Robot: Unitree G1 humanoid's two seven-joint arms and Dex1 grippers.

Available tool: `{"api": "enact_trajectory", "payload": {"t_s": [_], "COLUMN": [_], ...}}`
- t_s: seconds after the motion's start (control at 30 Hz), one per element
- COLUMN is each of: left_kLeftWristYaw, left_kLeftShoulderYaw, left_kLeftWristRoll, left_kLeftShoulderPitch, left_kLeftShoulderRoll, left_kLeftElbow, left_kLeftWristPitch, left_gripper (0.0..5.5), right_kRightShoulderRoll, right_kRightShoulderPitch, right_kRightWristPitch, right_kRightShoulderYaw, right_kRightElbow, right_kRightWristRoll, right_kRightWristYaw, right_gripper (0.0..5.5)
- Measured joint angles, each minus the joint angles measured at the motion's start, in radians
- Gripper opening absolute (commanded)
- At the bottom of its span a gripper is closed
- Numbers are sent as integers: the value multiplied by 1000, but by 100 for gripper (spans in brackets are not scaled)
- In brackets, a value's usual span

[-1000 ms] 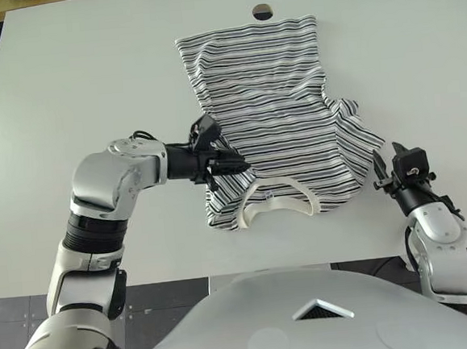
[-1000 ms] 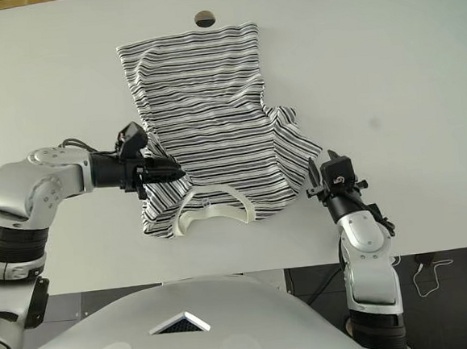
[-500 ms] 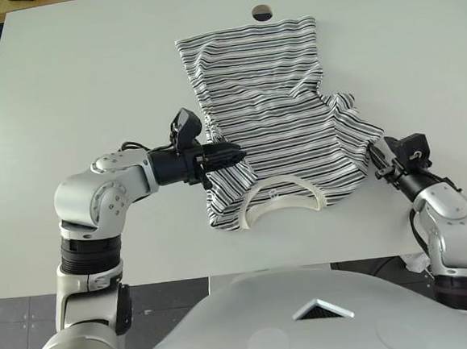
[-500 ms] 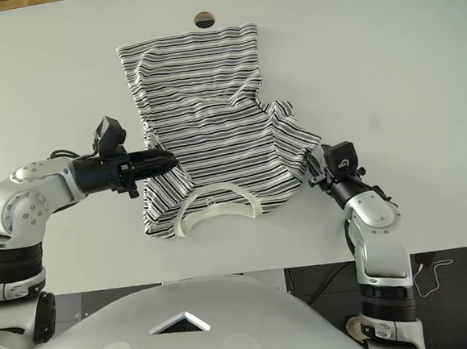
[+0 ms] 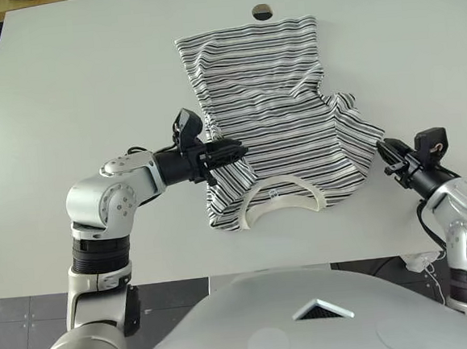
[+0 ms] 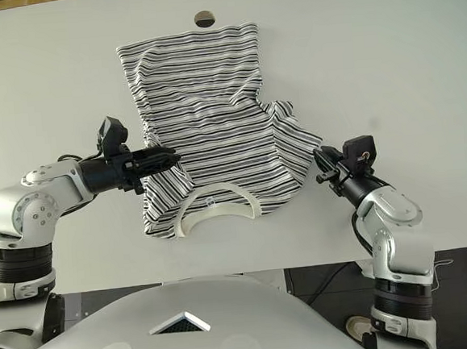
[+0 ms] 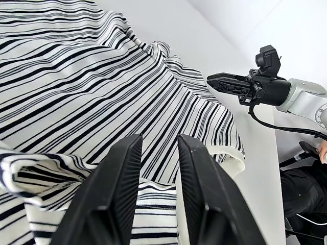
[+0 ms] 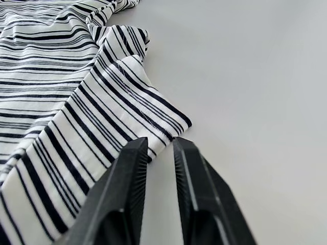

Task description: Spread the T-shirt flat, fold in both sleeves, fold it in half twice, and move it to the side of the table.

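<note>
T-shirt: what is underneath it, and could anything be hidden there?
White table shows all round the T-shirt; the surface beneath is covered, so nothing there can be checked. Near the left gripper the cloth is doubled over, hiding its lower layer.

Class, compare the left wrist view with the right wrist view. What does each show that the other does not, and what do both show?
Left wrist view, not the right: the left hand, slightly open over the shirt, and the white collar.

Right wrist view, not the left: the stitching along the sleeve hem, with the hem's corner lying just ahead of that arm's fingertips.

Both: the striped shirt, the white table, and the right hand, seen farther off in the left wrist view and close up in its own.
</note>
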Motion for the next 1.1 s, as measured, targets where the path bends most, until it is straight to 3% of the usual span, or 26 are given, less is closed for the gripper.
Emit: {"api": "enact_trajectory", "payload": {"t_s": [0.3,0.43,0.63,0.9,1.1], "left_kLeftWristYaw": [3,2,-10,-10,-12], "left_kLeftShoulderYaw": [-7,-7,-6,-6,-7], "left_kLeftWristRoll": [1,1,-8,-17,-17], "left_kLeftShoulderPitch": [7,19,30,30,31], "left_kLeftShoulderRoll": [-10,-9,1,3,10], "left_kLeftElbow": [2,2,-12,-16,-17], "left_kLeftWristPitch": [-4,-6,-26,-38,-43], "left_gripper": [128,128,31,12,12], "right_kRightShoulderRoll": [-4,-13,-18,-19,-34], "right_kRightShoulderPitch": [-86,-129,-119,-31,-39], "right_kRightWristPitch": [-24,-33,-42,-33,44], "right_kRightShoulderYaw": [62,76,92,174,365], "right_kRightElbow": [111,174,167,-2,-259], "right_kRightWristRoll": [-46,-54,-54,-66,-157], "right_kRightWristYaw": [-25,-32,-39,-43,-63], "right_gripper": [157,84,10,10,10]}}
